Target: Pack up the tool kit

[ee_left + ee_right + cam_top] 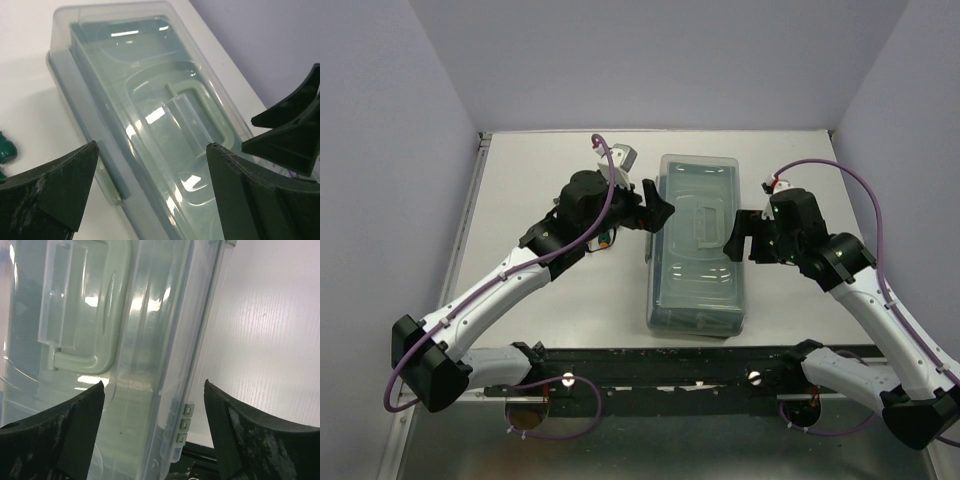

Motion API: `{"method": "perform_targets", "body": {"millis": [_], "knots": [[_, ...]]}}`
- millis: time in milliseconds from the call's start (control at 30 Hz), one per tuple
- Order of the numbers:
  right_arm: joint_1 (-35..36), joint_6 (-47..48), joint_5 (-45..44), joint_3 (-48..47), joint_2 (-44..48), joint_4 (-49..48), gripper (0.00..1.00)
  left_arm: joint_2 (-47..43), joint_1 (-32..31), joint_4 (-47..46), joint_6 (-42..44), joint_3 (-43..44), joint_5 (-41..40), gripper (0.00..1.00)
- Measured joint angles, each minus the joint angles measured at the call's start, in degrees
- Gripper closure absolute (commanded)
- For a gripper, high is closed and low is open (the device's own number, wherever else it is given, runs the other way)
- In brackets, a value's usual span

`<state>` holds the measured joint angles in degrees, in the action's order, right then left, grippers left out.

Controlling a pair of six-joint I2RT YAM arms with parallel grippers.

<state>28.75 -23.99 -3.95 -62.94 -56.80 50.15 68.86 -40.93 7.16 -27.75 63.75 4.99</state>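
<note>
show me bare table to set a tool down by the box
Free: the white table between the grey-green plastic toolbox with translucent lid, the left arm and the near rail; also the far strip behind the toolbox. Crowded: the toolbox's long sides, where the left gripper and right gripper flank it, and small items lie by the left wrist.

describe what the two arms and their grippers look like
Both arms have white links with black joints: left arm, right arm. A purple cable loops along each. The left gripper and right gripper are black, with broad wedge-shaped fingers.
</note>
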Motion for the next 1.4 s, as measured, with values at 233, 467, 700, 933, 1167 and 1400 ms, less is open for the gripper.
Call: {"method": "perform_targets", "body": {"millis": [233, 467, 700, 933, 1167, 1400], "knots": [[0.00, -0.09, -0.02, -0.39, 0.17, 1.16, 0.18, 2.49, 0.20, 2.43, -2.45, -1.31, 2.08, 0.01], [0.00, -1.31, 0.92, -0.33, -1.62, 0.09, 0.34, 6.19, 0.20, 3.17, -2.54, -1.31, 3.50, 0.01], [-0.44, -2.71, 4.76, 0.17, -3.08, -2.27, 0.46, 9.40, 0.09, 5.22, -2.45, -0.52, 4.48, 0.26], [-1.05, -5.05, 7.93, 2.75, -3.37, -7.04, 0.59, 10.27, -0.11, 6.88, -2.97, 1.16, 1.44, 0.71], [1.62, -8.22, 7.76, 3.50, -6.51, -13.38, 0.57, 9.62, 0.11, 7.13, -2.21, 1.62, -6.60, 0.84], [2.49, -9.03, 7.87, 4.92, -9.27, -20.48, 0.54, 7.72, 0.46, 8.07, -0.68, 0.57, -11.82, 0.88]]}}
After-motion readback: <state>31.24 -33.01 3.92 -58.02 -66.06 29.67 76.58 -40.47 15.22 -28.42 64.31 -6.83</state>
